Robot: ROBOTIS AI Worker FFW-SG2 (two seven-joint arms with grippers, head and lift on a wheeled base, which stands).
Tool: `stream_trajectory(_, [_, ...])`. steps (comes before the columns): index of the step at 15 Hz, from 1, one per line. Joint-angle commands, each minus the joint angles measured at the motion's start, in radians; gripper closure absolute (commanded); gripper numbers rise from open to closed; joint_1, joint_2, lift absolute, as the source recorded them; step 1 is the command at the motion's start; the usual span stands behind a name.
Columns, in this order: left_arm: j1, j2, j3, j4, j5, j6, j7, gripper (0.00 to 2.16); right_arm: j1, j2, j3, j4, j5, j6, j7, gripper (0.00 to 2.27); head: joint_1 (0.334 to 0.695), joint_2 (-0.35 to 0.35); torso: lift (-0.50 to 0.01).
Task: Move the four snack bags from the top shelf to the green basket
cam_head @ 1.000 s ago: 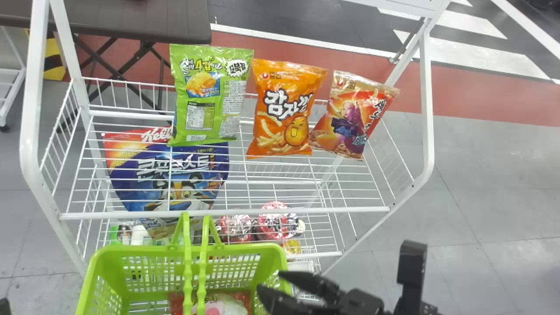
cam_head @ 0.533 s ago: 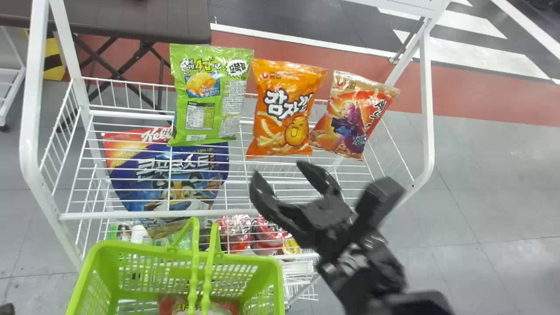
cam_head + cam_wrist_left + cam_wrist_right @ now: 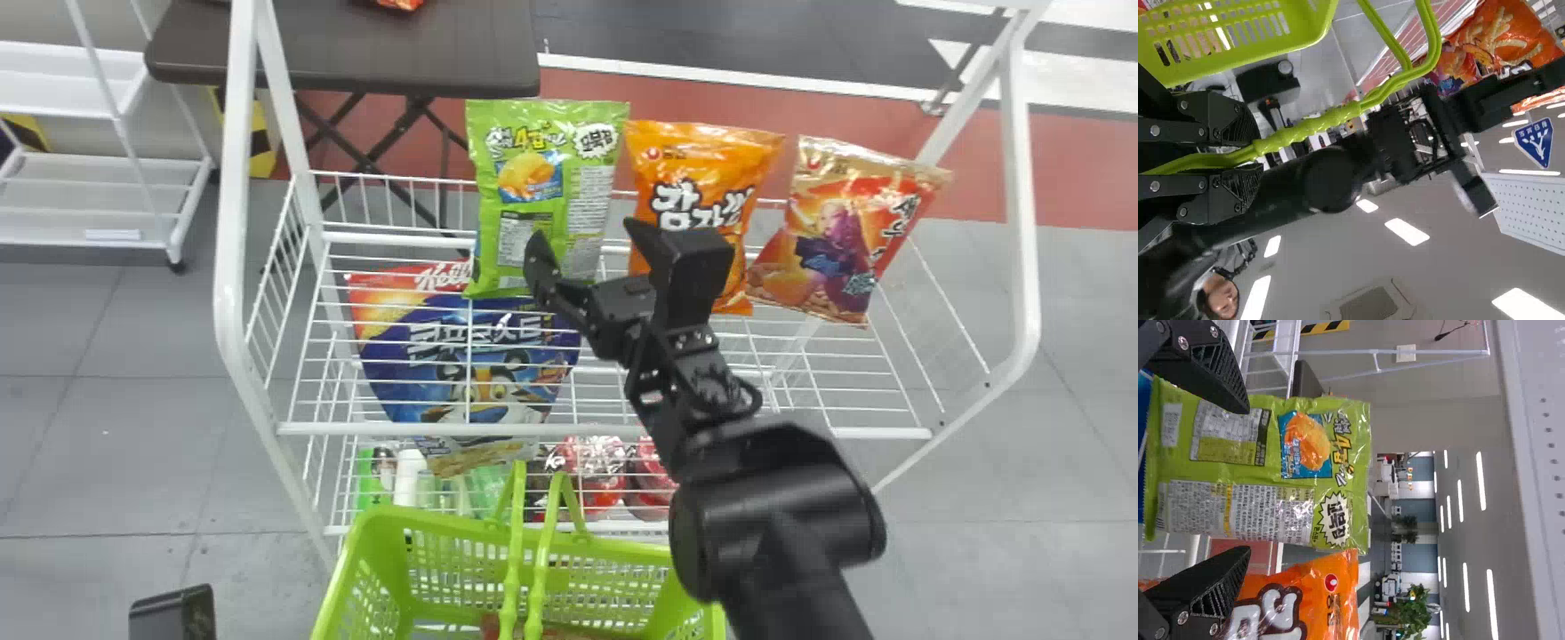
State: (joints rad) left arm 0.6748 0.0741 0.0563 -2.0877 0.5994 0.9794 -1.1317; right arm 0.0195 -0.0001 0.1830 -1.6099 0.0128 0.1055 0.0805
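In the head view my right gripper (image 3: 582, 244) stands open in front of the green snack bag (image 3: 511, 191), the leftmost on the top shelf (image 3: 605, 430). An orange bag (image 3: 702, 169), partly behind the gripper, and a red-and-gold bag (image 3: 840, 240) are to its right. From the right wrist view, the fingers of the right gripper (image 3: 1245, 480) are spread either side of the green bag (image 3: 1225, 453). My left gripper (image 3: 173, 613) shows partly at bottom left; in the left wrist view the left gripper (image 3: 1248, 155) is shut on the handle (image 3: 1311, 128) of the green basket (image 3: 533, 542). Something red lies inside.
A blue cereal bag (image 3: 471, 364) is seen through the top shelf's wires, with bottles (image 3: 409, 476) and red packs (image 3: 600, 476) low down. White frame posts (image 3: 233, 204) (image 3: 1021, 222) flank the bags. Behind is a dark table (image 3: 356, 53).
My right gripper has risen from beside the basket to the green bag. The head view has shifted, so the rack now appears farther right. The basket has shifted slightly against the rack.
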Motion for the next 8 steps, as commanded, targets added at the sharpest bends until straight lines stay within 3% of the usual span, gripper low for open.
stream_trajectory(1, [-0.014,0.007,0.022,0.020,0.022,0.011,-0.011,0.99,-0.089,0.001,-0.001,0.091,0.016,0.023,0.001,0.09,0.695,-0.132,0.000])
stream_trajectory(4, [-0.029,0.009,0.040,0.044,0.039,0.011,-0.020,0.99,-0.159,0.001,0.001,0.183,0.042,0.056,0.018,0.16,0.695,-0.109,0.000])
stream_trajectory(6, [-0.038,0.009,0.040,0.054,0.040,0.014,-0.023,0.99,-0.197,0.001,0.006,0.222,0.042,0.112,0.059,0.35,0.695,-0.098,0.000])
stream_trajectory(7, [-0.038,0.007,0.040,0.055,0.040,0.014,-0.023,0.99,-0.211,0.001,0.007,0.225,0.045,0.161,0.090,0.86,0.695,-0.092,0.000])
stream_trajectory(8, [-0.040,0.006,0.039,0.055,0.039,0.017,-0.023,0.99,-0.211,0.001,0.016,0.219,0.047,0.201,0.091,1.62,0.695,-0.085,0.000])
